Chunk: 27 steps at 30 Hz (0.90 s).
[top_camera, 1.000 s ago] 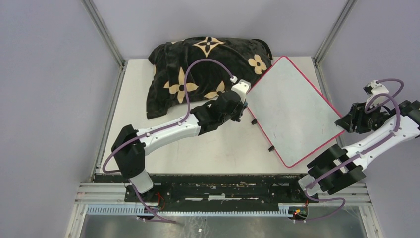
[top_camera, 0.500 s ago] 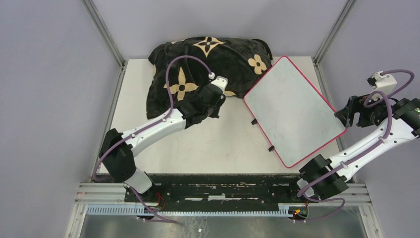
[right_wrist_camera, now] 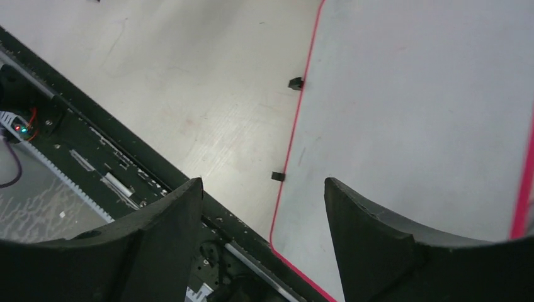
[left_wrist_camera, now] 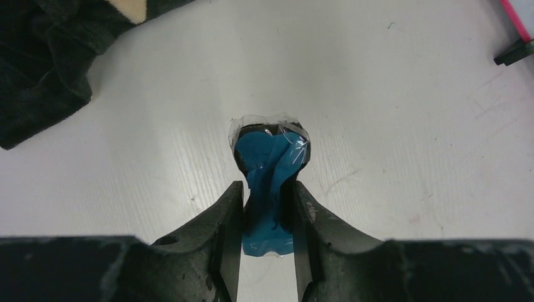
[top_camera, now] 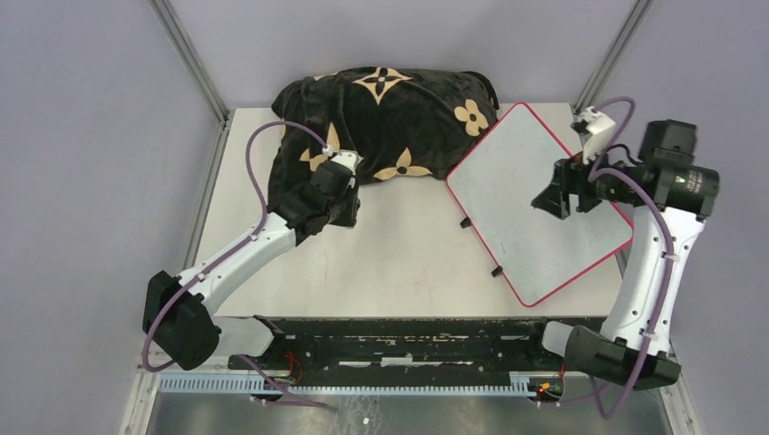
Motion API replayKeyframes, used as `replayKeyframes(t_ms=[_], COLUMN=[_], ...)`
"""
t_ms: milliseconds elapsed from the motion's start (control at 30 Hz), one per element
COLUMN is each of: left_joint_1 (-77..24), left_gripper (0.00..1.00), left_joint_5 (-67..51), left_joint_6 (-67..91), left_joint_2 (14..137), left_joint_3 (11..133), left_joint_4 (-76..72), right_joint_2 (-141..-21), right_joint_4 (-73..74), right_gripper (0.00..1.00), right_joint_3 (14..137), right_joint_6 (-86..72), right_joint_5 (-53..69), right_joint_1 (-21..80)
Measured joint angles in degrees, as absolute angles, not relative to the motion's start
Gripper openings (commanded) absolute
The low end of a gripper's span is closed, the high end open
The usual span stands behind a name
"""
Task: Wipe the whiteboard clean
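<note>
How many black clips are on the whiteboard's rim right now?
2, both on the whiteboard's left edge: one clip nearer the pillow, the other nearer the front. The right arm hides some rim, so more may exist.

We see 2 arms, left arm [top_camera: 240,254] & right arm [top_camera: 655,267], w/ white link shells & black joint housings; a thin purple cable [top_camera: 253,154] runs along ea. to a small white box [top_camera: 589,120] nr the wrist. Left gripper [left_wrist_camera: 267,189] & right gripper [right_wrist_camera: 262,182] have matte black curved fingers; right arm's black wrist motor bears pale markings, unreadable.
</note>
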<state>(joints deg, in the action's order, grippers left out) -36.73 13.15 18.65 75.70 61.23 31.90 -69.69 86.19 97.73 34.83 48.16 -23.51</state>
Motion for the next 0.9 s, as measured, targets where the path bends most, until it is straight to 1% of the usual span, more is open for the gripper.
replayKeyframes(t_ms=[33, 133, 267, 333, 367, 633, 833, 900], left_joint_1=[-36.01, -33.69, -33.12, -33.06, -32.86, -30.48, -29.21, -27.77], left_gripper=[0.40, 0.40, 0.47, 0.48, 0.51, 0.55, 0.60, 0.64], left_joint_5=[12.82, 11.35, 10.22, 10.04, 9.89, 8.58, 10.41, 10.76], left_joint_6=[18.87, 19.22, 19.68, 19.75, 19.75, 19.75, 19.77, 19.77], left_joint_2=[75.16, 74.48, 74.54, 74.89, 75.20, 79.18, 79.33, 79.11], left_joint_3=[61.10, 61.08, 60.64, 60.51, 60.51, 60.55, 61.25, 61.47], left_joint_4=[31.99, 32.16, 33.04, 33.56, 33.80, 34.48, 35.57, 35.57], right_joint_2=[-69.82, -71.20, -75.70, -79.07, -80.79, -89.86, -92.29, -92.79], right_joint_4=[84.71, 77.97, 69.14, 66.35, 65.23, 57.98, 55.22, 54.17], right_gripper=[0.76, 0.75, 0.76, 0.75, 0.75, 0.77, 0.86, 0.88], right_joint_3=[97.08, 93.12, 86.56, 85.56, 85.56, 85.60, 85.65, 85.65], right_joint_6=[32.40, 23.75, 14.33, 11.51, 10.52, 7.66, 7.35, 7.35], right_joint_5=[46.98, 40.49, 29.12, 25.08, 23.66, 13.65, 10.52, 9.96], right_joint_1=[-20.58, -6.81, 12.19, 18.70, 21.21, 32.23, 37.36, 38.06])
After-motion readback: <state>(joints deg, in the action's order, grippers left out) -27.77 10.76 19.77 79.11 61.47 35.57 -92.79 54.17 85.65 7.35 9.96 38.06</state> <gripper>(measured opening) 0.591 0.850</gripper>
